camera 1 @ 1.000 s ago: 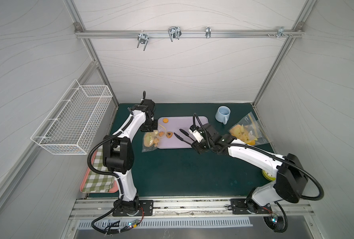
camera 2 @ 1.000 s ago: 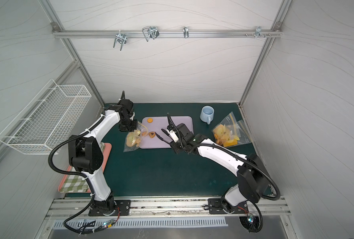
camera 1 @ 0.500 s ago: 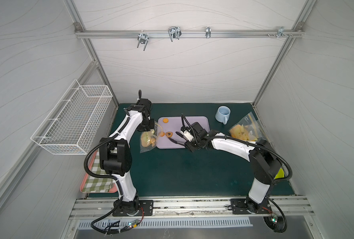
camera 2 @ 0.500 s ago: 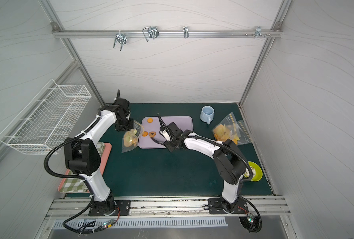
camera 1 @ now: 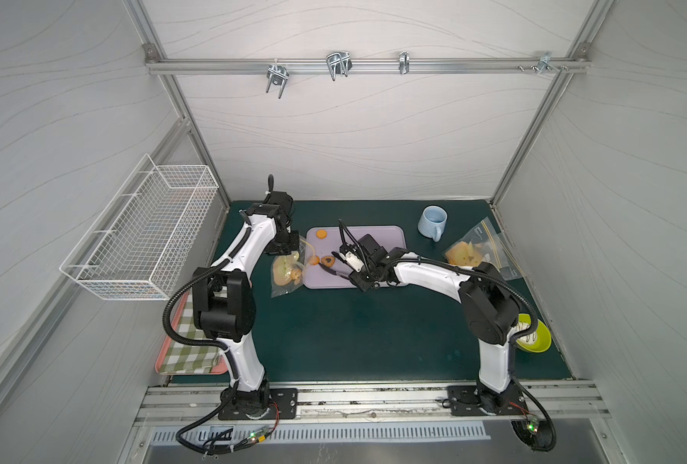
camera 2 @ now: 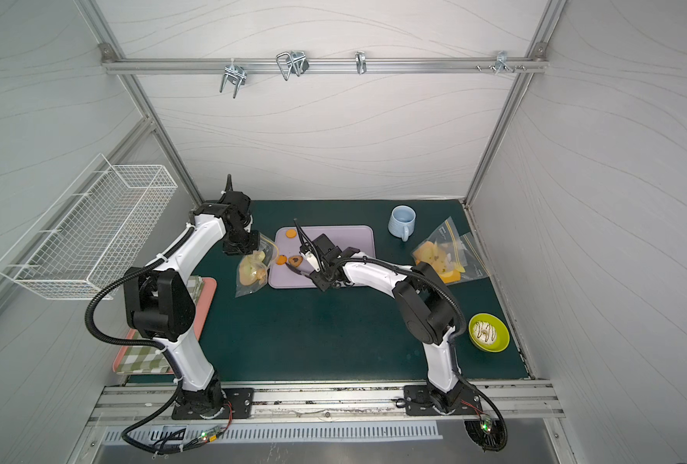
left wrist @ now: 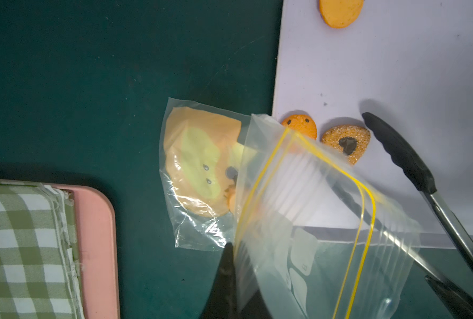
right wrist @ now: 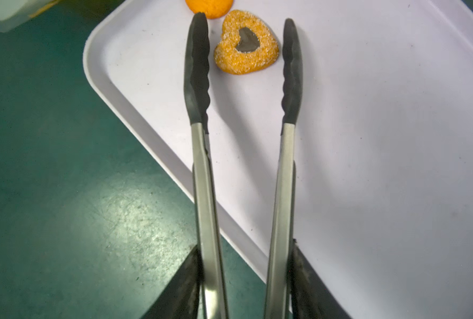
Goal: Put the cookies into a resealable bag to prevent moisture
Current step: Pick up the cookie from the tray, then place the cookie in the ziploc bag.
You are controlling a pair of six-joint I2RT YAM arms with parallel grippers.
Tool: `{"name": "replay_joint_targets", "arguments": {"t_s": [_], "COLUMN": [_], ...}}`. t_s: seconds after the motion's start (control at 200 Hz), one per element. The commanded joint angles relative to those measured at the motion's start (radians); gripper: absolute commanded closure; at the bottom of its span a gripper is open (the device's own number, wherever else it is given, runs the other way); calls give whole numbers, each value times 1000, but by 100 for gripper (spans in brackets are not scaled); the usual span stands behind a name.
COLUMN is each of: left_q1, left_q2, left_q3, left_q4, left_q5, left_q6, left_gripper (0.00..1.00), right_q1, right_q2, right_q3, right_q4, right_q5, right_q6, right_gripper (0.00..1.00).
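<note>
Both top views look from high above the front edge, down and toward the back wall (camera 1: 354, 152). They are far enough to hold the whole green table (camera 1: 354, 329) at once. The left wrist camera looks almost straight down, very near, onto the mouth of the resealable bag (left wrist: 299, 198) and the edge of the lilac tray (left wrist: 395, 69). The right wrist camera looks forward and down along the tongs (right wrist: 203, 171), also very near. Both wrist views share the heart-shaped cookie (left wrist: 346, 143) on that tray.
</note>
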Motion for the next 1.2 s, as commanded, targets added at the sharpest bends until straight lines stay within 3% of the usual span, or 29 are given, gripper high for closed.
{"name": "replay_joint_targets", "arguments": {"t_s": [0.0,0.205,0.425,0.68,0.85,1.19], "left_q1": [7,7,7,7,7,7], "left_q2": [-29,-24,-17,-13,-12,-14], "left_q3": [0,0,0,0,0,-1], "left_q4": [6,10,11,11,14,16], "left_q5": [9,35,67,95,106,126], "left_q6": [1,5,6,9,13,14], "left_gripper": [100,100,100,100,100,100], "right_q1": [7,4,4,7,45,81], "right_q2": [11,-59,-279,-427,-421,-268], "right_q3": [20,-36,-168,-192,-143,-23], "right_q4": [-11,31,128,140,124,89], "right_q5": [3,50,148,55,-39,-91], "right_q6": [-16,16,64,49,26,-1], "right_gripper": [58,63,63,64,64,64]}}
